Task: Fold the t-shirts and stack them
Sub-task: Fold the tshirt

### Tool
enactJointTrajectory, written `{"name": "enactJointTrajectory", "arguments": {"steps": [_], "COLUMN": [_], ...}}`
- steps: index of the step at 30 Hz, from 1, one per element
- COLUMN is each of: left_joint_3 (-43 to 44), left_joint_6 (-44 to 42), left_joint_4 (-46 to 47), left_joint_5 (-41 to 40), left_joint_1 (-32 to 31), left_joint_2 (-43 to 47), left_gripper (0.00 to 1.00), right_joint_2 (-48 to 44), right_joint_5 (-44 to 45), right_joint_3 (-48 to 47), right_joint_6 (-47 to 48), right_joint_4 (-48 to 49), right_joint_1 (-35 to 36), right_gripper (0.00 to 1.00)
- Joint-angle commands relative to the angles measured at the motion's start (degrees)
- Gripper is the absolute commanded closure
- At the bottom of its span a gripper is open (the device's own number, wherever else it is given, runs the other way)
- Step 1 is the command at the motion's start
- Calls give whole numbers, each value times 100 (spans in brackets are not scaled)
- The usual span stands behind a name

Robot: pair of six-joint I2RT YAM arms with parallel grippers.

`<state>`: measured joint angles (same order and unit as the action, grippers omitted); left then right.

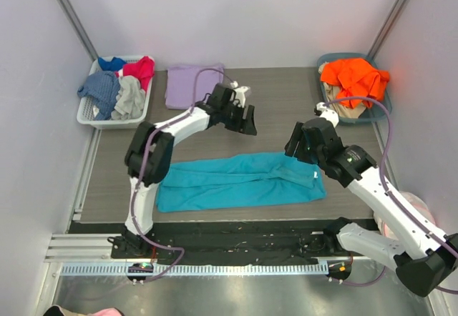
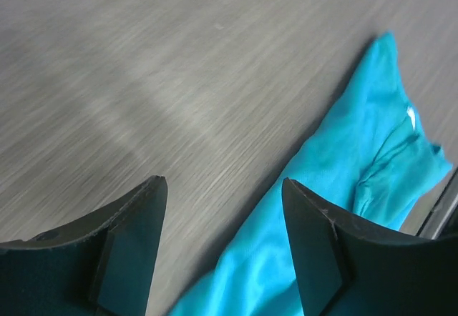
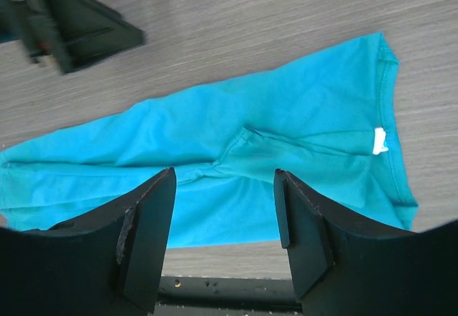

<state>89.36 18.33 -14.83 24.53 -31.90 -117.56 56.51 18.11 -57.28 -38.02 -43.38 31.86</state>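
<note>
Left gripper (image 1: 248,123) (image 2: 223,187): jaws stand apart with nothing between them. It hangs over bare table (image 1: 286,101) just past the far edge of the teal t-shirt (image 1: 240,181) (image 2: 343,187).

Right gripper (image 1: 297,149) (image 3: 223,176): jaws apart and empty, above the right-hand end of the teal t-shirt (image 3: 286,130). The tips do not touch the cloth.

Teal t-shirt: lies flat as a long strip across the near middle of the table, folded lengthwise. The end with the white neck label (image 3: 379,141) is on the right.

Lavender t-shirt (image 1: 187,86): folded flat at the far edge, left of centre, well apart from the teal one.

White basket (image 1: 86,118): at the far left, just beside the lavender t-shirt. It holds a blue garment (image 1: 100,87), a red garment (image 1: 139,67) and a grey garment (image 1: 129,98).

Blue-green bin (image 1: 343,56): at the far right, with an orange garment (image 1: 354,79) heaped in it.
</note>
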Motion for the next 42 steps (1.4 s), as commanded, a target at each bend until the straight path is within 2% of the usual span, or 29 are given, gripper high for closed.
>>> {"name": "enactJointTrajectory", "arguments": {"steps": [1,11,17,20,23,24,26,27,29,30,33,42], "left_joint_3": [739,749,697,749,837,898,951,1021,1100,1188,1259,1013], "left_joint_6": [-523,-558,-620,-602,-567,-558,-541,-549,-541,-515,-208,2235], "left_joint_4": [-600,-328,-345,-345,-354,-354,-397,-407,-477,-494,-364,1051], "left_joint_5": [1438,2019,2020,2011,1924,1889,1836,1801,1678,1599,1291,-254], "left_joint_1": [-272,-905,-1108,-1125,-1125,-1125,-1125,-1125,-1117,-1108,-950,262], "left_joint_2": [-899,-1269,-1392,-1506,-1577,-1621,-1674,-1726,-1770,-1797,-1858,-1779], "left_gripper": [31,27,24,31,48,60,71,83,96,100,100,100], "right_joint_2": [-306,-518,-606,-650,-711,-729,-773,-791,-835,-843,-870,-992], "right_joint_5": [-18,-9,17,35,61,70,70,70,70,61,35,17], "right_joint_3": [-170,-135,-117,-117,-91,-73,-47,-12,32,76,138,199], "right_joint_6": [-188,-171,-188,-206,-215,-223,-249,-258,-302,-320,-373,-548], "right_joint_4": [-390,-628,-725,-786,-830,-830,-857,-857,-866,-866,-848,-892], "right_joint_1": [-13,-13,-13,-4,-4,-13,-4,-4,-4,-4,-13,-4], "right_gripper": [35,35,35,35,35,35,35,35,35,35,35,35]}}
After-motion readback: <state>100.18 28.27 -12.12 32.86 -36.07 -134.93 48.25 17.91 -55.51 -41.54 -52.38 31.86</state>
